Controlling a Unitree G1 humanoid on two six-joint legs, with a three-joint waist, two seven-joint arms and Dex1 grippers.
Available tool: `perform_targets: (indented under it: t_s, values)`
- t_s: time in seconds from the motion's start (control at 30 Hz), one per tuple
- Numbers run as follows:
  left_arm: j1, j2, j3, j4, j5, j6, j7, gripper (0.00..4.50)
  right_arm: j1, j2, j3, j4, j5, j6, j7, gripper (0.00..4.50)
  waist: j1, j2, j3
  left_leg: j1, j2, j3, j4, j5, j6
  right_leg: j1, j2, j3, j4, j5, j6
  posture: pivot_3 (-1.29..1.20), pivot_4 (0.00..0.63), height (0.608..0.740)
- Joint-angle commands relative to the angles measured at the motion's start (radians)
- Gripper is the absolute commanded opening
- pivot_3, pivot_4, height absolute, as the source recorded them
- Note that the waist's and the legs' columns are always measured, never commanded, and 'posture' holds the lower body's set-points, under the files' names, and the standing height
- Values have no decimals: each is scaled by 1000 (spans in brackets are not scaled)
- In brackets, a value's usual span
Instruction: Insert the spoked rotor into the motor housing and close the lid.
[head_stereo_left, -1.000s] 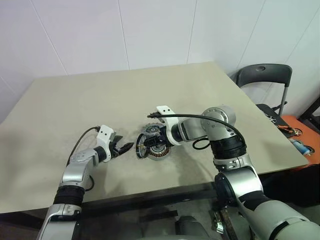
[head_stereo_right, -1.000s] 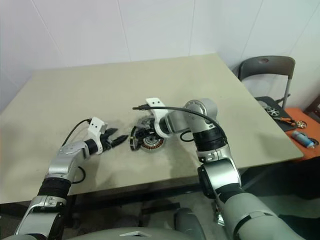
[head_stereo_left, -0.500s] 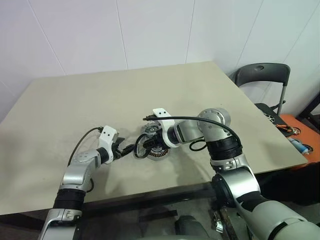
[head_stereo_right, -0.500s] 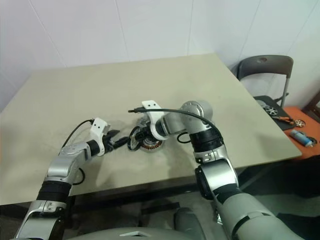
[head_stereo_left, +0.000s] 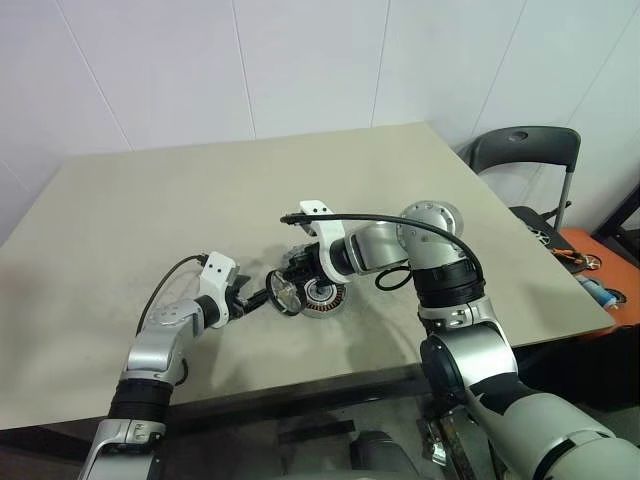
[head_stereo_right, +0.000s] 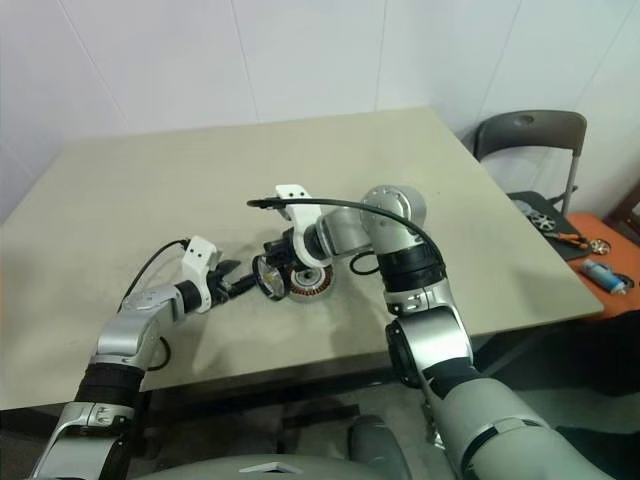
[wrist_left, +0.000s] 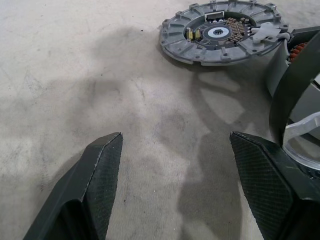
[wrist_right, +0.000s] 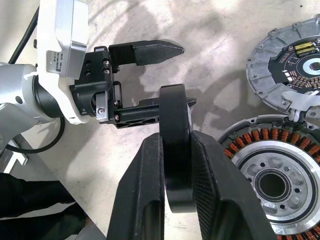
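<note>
Presently the rotor (wrist_right: 176, 145) is pinched edgewise by the right gripper (wrist_right: 175, 165), low centre of the frame, beside the housing (wrist_right: 272, 180). The left gripper (wrist_left: 175, 185) is held wide, empty. A collision could tilt the rotor.

Silver-grey arms with black joints, white wrist blocks, looping black cables and black-fingered pincers.

1. My right gripper (wrist_right: 172, 165), clamped on the black rotor (wrist_right: 176, 150), has the motor housing (wrist_right: 272, 175) just beside it.
2. The lid (wrist_right: 287, 55) lies beyond the housing.
3. My left gripper (wrist_right: 142, 82) crowds the rotor's left side.
4. Bare table (head_stereo_left: 150, 210) spreads past my left hand.
</note>
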Motion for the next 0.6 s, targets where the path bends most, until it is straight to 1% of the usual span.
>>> perform_targets:
  t_s: [0.03,0.07,0.13,0.27,0.37,0.47,0.5,0.6]
  values:
    - [-14,-10,-12,4,-13,-2,-7,3642,-22,0,1,1,18,6,-1,441,0,0,0,0,0,0,0,0,0,0,0,0,0,0,0,0,0,740]
    - [-16,-10,-12,9,-12,-5,-7,3642,-25,7,-15,10,28,6,-6,441,0,0,0,0,0,0,0,0,0,0,0,0,0,0,0,0,0,740]
    - [-20,-10,-12,21,-10,-11,-7,3642,-42,42,-96,30,34,6,-19,441,0,0,0,0,0,0,0,0,0,0,0,0,0,0,0,0,0,740]
    - [-28,-13,-13,35,-9,-19,-9,3642,-81,79,-193,15,68,6,10,441,0,1,1,0,0,0,0,0,0,0,0,0,1,0,0,0,0,740]
    - [-33,-13,-14,44,-8,-25,-12,3642,-91,77,-210,-36,132,6,56,441,3,1,1,0,0,0,0,0,0,0,0,0,1,0,0,0,0,740]
    - [-38,-10,-14,59,-7,-36,-17,3642,-54,24,-177,-157,155,6,124,441,2,1,1,-1,0,0,1,0,0,0,0,0,-1,0,0,0,0,740]
    - [-41,-9,-14,64,-8,-39,-19,3642,-30,-25,-122,-223,125,-6,158,441,3,1,1,-1,0,0,1,0,0,0,0,0,-2,0,0,0,0,740]
    - [-49,-4,-14,82,-7,-50,-25,3642,29,-108,-60,-311,64,-47,218,441,5,1,1,-1,0,-1,-1,0,0,1,0,-1,-3,0,0,0,0,740]
